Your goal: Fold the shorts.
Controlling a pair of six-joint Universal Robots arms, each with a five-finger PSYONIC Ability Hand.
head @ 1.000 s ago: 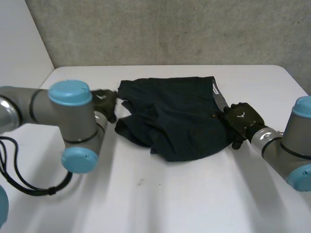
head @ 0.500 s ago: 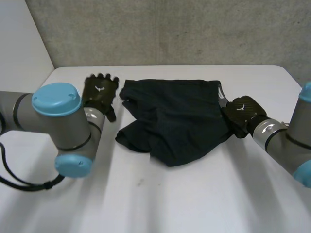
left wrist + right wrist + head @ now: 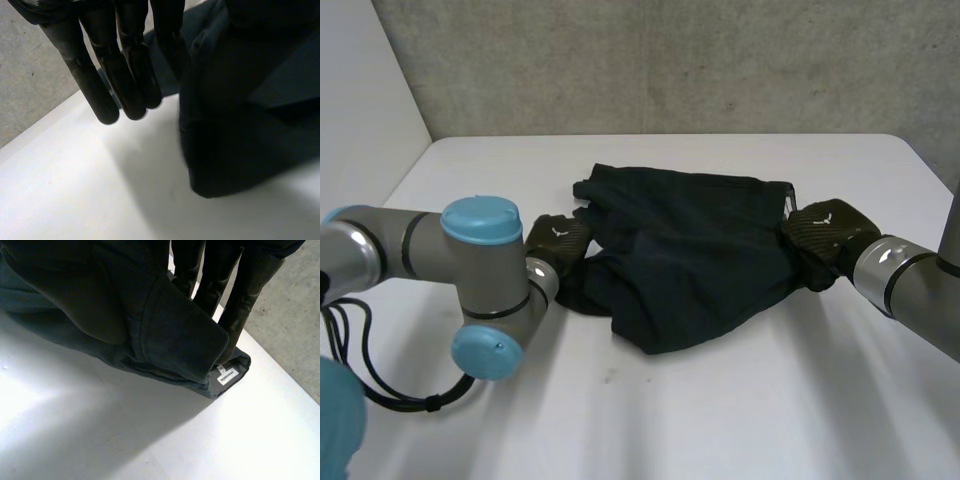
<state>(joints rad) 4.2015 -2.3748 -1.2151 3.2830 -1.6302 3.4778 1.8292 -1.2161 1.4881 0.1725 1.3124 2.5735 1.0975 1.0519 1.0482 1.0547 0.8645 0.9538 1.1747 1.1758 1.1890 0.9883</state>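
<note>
Head view first: the dark navy cloth shorts sit in the middle of the white worktop, and honestly they're a rumpled heap rather than anything folded. The far edge lies fairly straight, but the near side is bunched, with one lobe sagging toward the camera. The left hand is right at the heap's left edge, touching the bunched cloth. The right hand is at the opposite edge, on the waistband end. In the left wrist view, the left hand has its fingers straight and close together, tips hovering just over the worktop. The shorts are piled up right beside them. I don't see any cloth wrapped or nipped there, so I'd call that hand relaxed and holding nothing, just resting against the edge. In the right wrist view, the right hand has its straight fingers behind the ribbed waistband of the shorts. The band is doubled over in front of them and lifted a bit off the worktop, with a small white label peeking out below. That looks to me like a pinch on the waistband corner. My take on progress is that it's basically at the start. There's no clean crease anywhere, so the shorts need spreading flat before one half goes over the other.
</note>
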